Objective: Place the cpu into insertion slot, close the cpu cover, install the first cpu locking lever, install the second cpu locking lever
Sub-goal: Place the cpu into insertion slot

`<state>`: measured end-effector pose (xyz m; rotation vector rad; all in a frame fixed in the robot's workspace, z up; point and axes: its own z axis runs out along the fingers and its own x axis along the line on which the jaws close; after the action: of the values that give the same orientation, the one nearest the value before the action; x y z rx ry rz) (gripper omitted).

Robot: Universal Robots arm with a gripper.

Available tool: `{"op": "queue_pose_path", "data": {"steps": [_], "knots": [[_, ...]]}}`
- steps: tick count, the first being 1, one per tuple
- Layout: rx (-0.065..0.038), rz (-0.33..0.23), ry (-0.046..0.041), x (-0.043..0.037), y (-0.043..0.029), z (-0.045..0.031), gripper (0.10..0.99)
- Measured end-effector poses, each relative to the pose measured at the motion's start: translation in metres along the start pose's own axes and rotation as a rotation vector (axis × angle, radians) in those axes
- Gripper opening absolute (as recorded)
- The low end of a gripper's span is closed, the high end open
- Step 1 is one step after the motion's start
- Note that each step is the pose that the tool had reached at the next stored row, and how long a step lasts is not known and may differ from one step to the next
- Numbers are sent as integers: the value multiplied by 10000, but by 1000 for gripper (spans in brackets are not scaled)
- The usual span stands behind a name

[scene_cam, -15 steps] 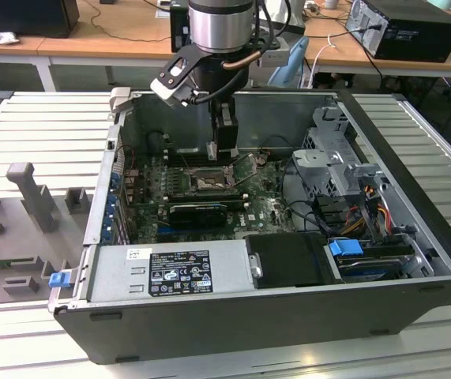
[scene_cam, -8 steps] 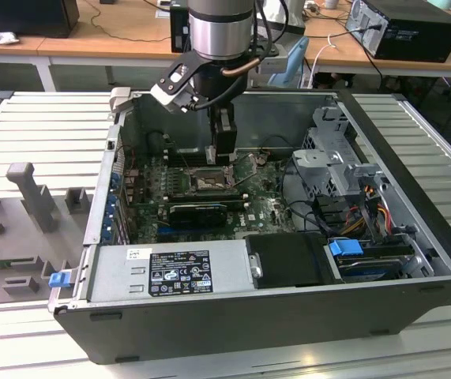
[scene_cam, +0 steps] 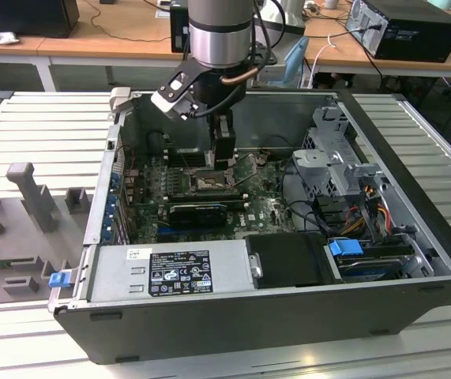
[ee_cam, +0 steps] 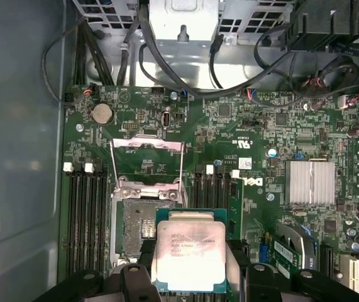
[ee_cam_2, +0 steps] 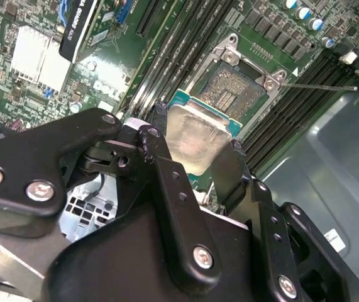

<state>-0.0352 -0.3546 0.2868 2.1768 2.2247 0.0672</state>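
My gripper (ee_cam: 188, 270) is shut on the cpu (ee_cam: 188, 255), a silvery-grey square chip with a green edge, held flat by two opposite sides between black fingers (ee_cam: 237, 264). The chip hangs just above the board, offset to one side of the insertion slot (ee_cam: 138, 226), whose dark pin field lies bare. Just beyond the slot, the cpu cover (ee_cam: 148, 165), a thin silver frame, stands swung open. In the second wrist view the cpu (ee_cam_2: 198, 135) partly overlaps the insertion slot (ee_cam_2: 229, 94), and a thin locking lever (ee_cam_2: 317, 87) sticks out sideways. In the exterior view the gripper (scene_cam: 223, 162) hovers over the slot (scene_cam: 209, 183) inside the computer case.
Black memory slots (ee_cam: 85, 214) flank the socket on both sides. A silver heatsink (ee_cam: 311, 182) sits on the board and a dark card (scene_cam: 201, 212) lies in front of the socket. Cables and a metal drive cage (scene_cam: 336, 158) fill the exterior view's right. Case walls (scene_cam: 107, 158) enclose everything.
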Motion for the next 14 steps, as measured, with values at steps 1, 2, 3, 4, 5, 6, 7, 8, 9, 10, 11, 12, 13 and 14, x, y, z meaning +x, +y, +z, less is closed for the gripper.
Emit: {"op": "queue_pose_path", "data": {"steps": [1, 2, 3, 4, 5, 6, 7, 8, 9, 10, 11, 12, 13, 14], "knots": [[2, 1, 0, 0, 0, 5, 525], [2, 4, 0, 0, 0, 9, 525], [3, 21, 0, 0, 0, 18, 525], [3, 40, -2, 4, 0, 22, 525], [4, 59, -5, 13, 0, 26, 525], [2, 78, -4, 13, 0, 33, 525], [2, 85, -3, 13, -1, 39, 525], [12, 95, -5, 13, -2, 46, 525], [28, 105, -5, 13, -3, 57, 525], [50, 120, -5, 16, -4, 87, 525], [54, 119, -4, 18, -5, 119, 525], [54, 92, -1, 20, -10, 159, 525], [54, 71, 1, 30, -12, 195, 525], [55, 70, -1, 45, -12, 225, 525]]}}
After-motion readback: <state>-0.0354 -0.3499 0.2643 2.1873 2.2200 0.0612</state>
